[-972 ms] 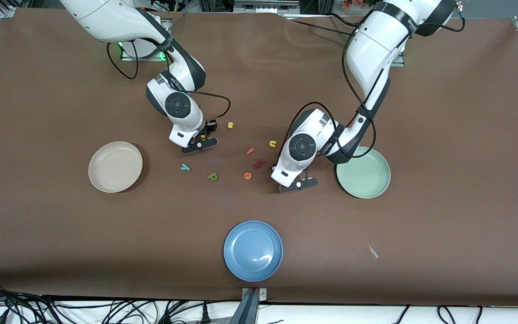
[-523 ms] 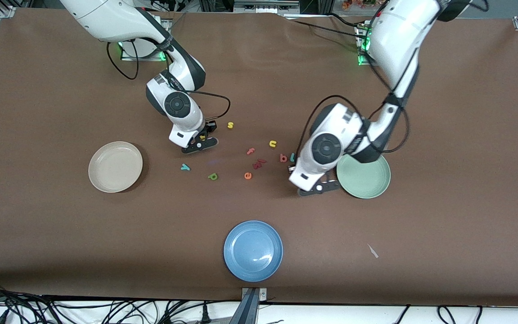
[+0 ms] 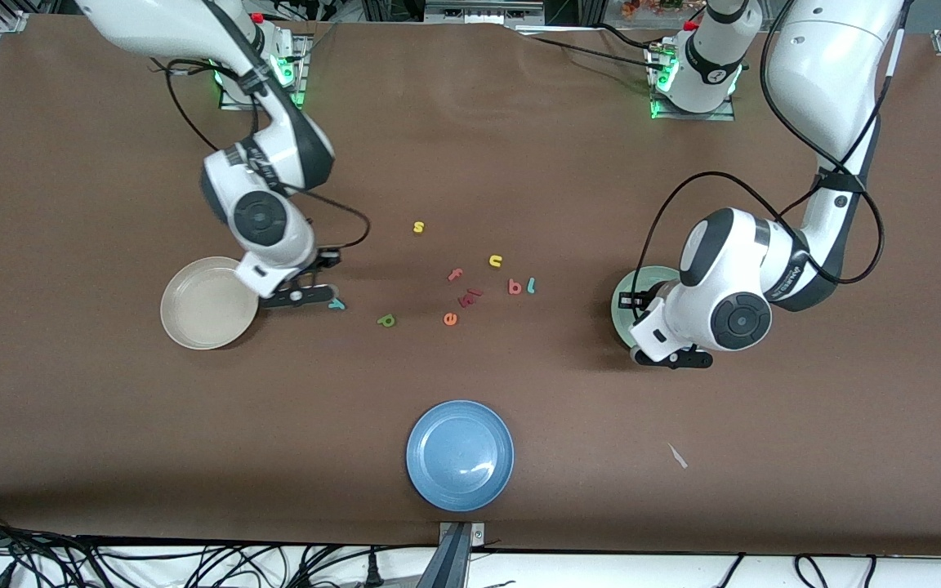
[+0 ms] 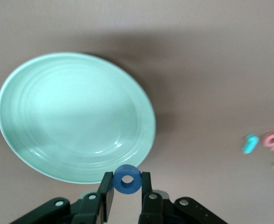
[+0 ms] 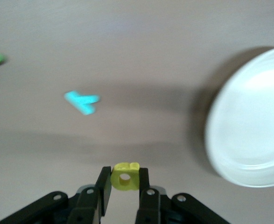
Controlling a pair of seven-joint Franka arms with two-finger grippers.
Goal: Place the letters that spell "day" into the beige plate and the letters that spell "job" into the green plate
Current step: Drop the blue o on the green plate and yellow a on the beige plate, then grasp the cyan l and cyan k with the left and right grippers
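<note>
**Foam letters in transit — two held, nine on the cloth**

Brown cloth is covering the table [image 3: 111, 457], and both arms are carrying at once. The left gripper [image 4: 127, 198] is hanging over the edge of the green plate [image 4: 57, 116], its jaws clenching the blue "o" [image 4: 127, 178]. The right gripper [image 5: 124, 189] is hanging over bare cloth just beside the beige plate [image 3: 197, 314], its jaws pinching the yellow "d" [image 5: 124, 176].

Risks, as judged from here:
- The "o" is sitting right over the rim, so letting go now is likely to bounce it onto the table.
- The "d" is not yet over its plate; an early release is going to drop it on the cloth.
- The teal "y" [image 3: 337, 305] is lying just beside the right gripper — a low sweep could knock it away.

Count:
- Plates — three: beige, green, and a blue plate [image 3: 460, 455] nearest the camera. The blue one is holding nothing, and no letter is showing in the visible parts of the other two.
- Letters on the table — nine in all: the "y", the green "a" [image 3: 386, 320], the salmon "b" [image 3: 515, 287], the light-blue "l" [image 3: 531, 284], a yellow "s" [image 3: 418, 227], a yellow "u" [image 3: 495, 261], an orange "e" [image 3: 450, 318].
- Also a pink "f" [image 3: 455, 274] and a dark red piece [image 3: 470, 297], too small to read.
</note>
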